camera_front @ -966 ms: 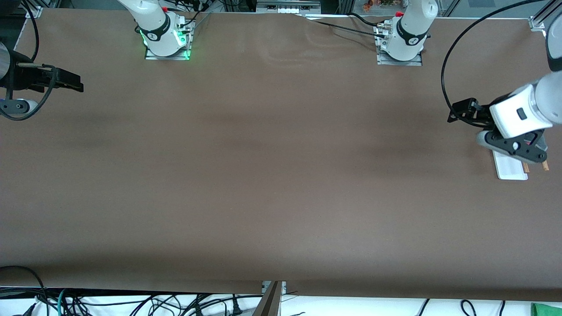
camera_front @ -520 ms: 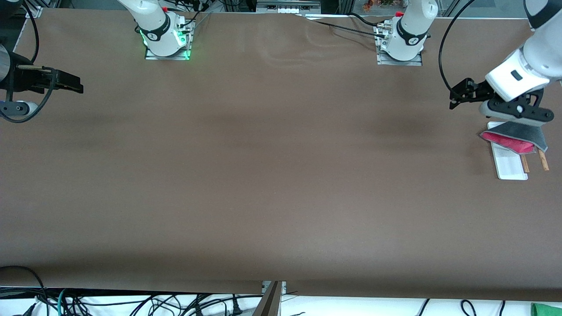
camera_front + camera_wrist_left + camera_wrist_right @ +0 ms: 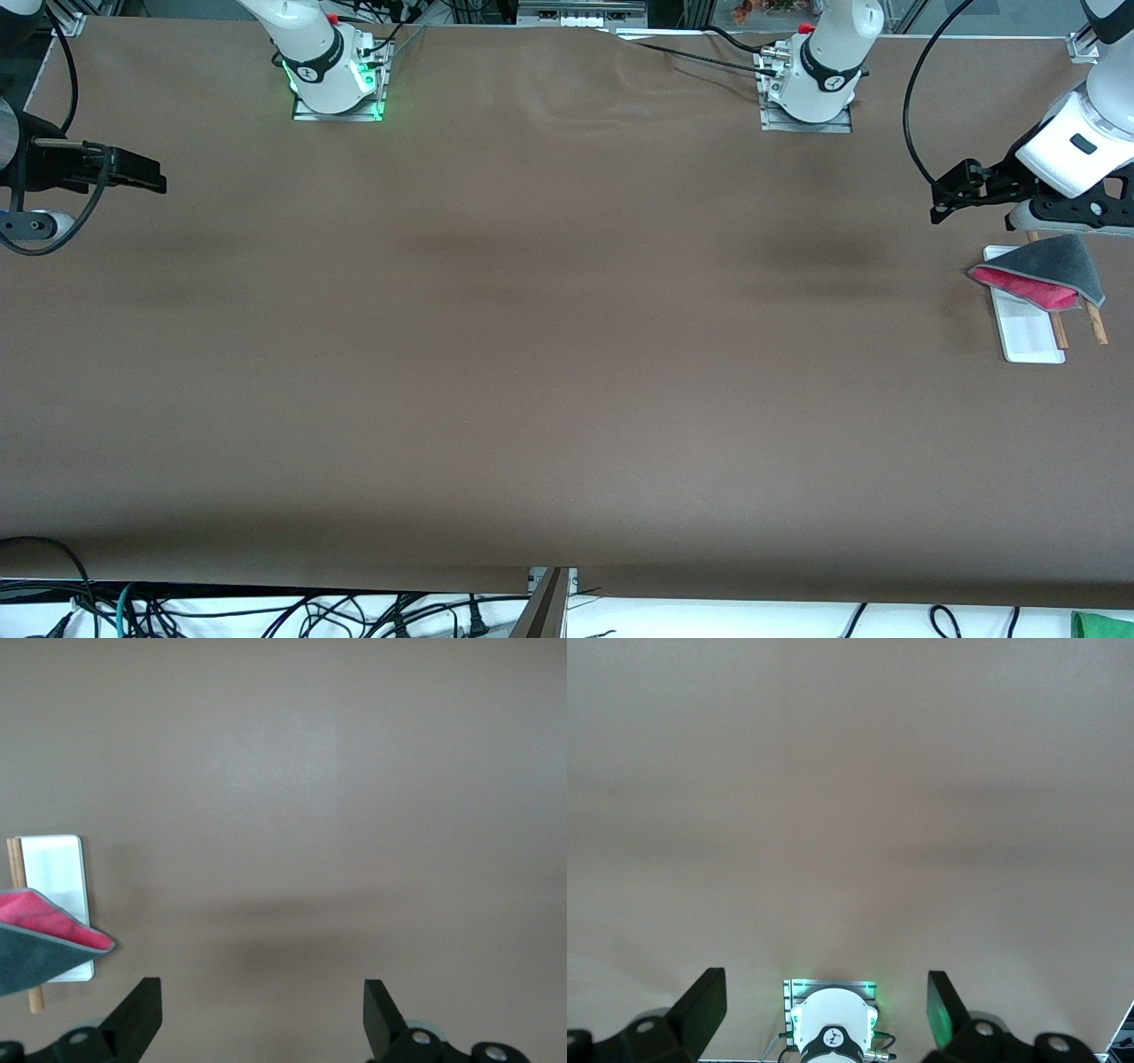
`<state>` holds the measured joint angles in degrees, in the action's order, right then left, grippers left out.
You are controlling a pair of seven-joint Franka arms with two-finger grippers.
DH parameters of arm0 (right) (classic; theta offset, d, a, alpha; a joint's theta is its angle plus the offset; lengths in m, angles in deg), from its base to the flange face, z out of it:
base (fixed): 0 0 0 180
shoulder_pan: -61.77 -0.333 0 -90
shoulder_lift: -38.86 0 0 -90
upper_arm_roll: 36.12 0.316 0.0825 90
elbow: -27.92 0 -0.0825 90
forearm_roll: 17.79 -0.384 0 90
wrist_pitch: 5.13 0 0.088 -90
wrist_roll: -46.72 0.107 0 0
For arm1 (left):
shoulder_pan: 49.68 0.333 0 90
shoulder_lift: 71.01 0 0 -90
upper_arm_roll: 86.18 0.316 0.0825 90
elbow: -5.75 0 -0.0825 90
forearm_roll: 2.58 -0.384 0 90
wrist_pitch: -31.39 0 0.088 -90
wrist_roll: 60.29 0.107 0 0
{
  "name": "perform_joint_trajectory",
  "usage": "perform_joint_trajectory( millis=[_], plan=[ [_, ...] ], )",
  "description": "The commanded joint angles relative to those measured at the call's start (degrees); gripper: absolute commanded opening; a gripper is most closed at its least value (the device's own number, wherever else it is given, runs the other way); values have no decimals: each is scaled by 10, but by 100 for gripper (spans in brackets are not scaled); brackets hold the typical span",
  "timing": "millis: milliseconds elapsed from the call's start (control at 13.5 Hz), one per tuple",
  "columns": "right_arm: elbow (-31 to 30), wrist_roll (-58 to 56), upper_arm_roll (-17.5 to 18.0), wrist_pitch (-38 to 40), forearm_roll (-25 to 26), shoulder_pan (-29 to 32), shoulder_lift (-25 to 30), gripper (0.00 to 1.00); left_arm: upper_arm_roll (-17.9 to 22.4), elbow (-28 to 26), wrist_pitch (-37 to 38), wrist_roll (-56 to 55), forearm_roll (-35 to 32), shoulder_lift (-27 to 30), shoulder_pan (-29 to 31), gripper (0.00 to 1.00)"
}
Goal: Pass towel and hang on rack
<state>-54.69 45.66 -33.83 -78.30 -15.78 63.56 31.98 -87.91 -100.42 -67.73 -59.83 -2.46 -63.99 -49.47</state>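
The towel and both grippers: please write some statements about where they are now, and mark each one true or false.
1. The towel hangs over the wooden rods of the rack. True.
2. The left gripper is shut on the towel. False: its fingers are open and hold nothing, and the towel lies apart from them.
3. The towel shows dark grey on top and red-pink underneath. True.
4. The right gripper holds one corner of the towel. False: it is open and empty, waiting at the right arm's end of the table.
5. The rack stands in the middle of the table. False: it stands at the left arm's end of the table.
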Motion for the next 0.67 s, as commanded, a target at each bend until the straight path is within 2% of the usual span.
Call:
perform_joint_trajectory(
  millis=[0, 595],
  plan=[
    [-2, -9, -5, -4, -9, -2, 4, 100, -1, 18, -4, -27, -12, -15, -7, 100],
    [-1, -9, -5, -3, -9, -2, 4, 100, -2, 36, 13, -24, -16, -30, -7, 100]
  ],
)
